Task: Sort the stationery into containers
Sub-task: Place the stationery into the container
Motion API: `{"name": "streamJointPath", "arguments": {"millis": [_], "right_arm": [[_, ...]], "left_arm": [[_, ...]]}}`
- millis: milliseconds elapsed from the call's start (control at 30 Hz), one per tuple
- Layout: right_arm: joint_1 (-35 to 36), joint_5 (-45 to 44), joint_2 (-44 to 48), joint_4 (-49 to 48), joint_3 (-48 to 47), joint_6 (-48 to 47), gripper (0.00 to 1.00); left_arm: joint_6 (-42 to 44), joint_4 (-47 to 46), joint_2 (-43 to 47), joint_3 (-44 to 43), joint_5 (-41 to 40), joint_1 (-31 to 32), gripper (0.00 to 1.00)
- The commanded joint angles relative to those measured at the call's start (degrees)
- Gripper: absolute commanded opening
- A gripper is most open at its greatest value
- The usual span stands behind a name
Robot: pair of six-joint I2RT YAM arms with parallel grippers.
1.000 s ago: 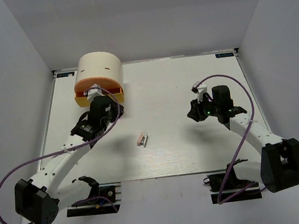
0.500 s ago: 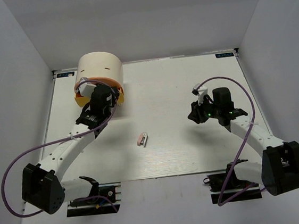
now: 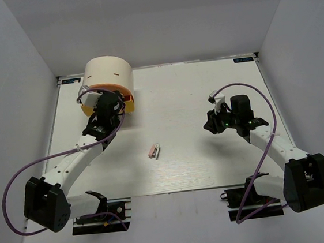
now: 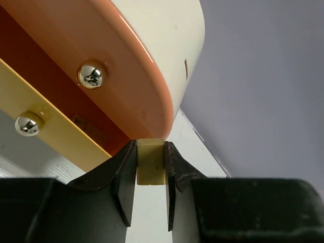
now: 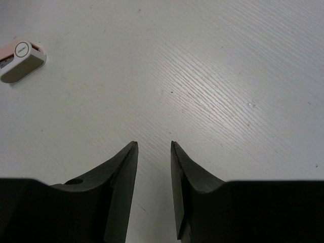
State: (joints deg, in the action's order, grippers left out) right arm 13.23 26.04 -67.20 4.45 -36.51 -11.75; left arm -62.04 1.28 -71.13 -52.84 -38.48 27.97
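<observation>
The left fingers (image 4: 124,182) clamp a cream tab (image 4: 150,162) at the box's (image 3: 108,75) orange rim (image 4: 126,96), the right fingers (image 5: 121,177) stand apart over the tabletop (image 5: 228,76), and the clip's (image 5: 20,61) tiny print is unreadable.

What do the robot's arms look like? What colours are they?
The left arm and right arm are white tubes with chunky black joints. A purple cable loops along each. The right arm has a tiny green light. The left tool and right tool have black curved fingers.
</observation>
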Motion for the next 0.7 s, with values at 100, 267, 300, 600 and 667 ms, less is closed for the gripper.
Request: {"name": "streamJointPath", "arguments": {"millis": [100,267,300,600,667], "right_arm": [[-0.14,0.15,0.49,-2.16,0.83,-0.82,0.38],[-0.14,-0.03,0.49,-2.16,1.18,-0.73,0.38],[-0.14,-0.03,0.49,-2.34,1.09,-0.73,0.38],[-0.14,-0.2,0.93,-2.6,1.88,-1.0,0.38],[-0.05,-0.29,1.11,-2.6,1.79,-1.08,0.38]], "left_arm": [[-3.87,-2.33,-0.31,0.37,-4.14,-0.19,0.0],[-5.72,-2.33,-2.43,-0.68,-4.68,-0.19,0.0],[-6.33,-1.38,-3.21,-0.69,-4.68,-0.19,0.0],[-9.94,-0.23,-6.64,-1.82,-5.82,-0.19,0.0],[-10.47,-0.22,-7.18,-1.83,-5.82,-0.19,0.0]]}}
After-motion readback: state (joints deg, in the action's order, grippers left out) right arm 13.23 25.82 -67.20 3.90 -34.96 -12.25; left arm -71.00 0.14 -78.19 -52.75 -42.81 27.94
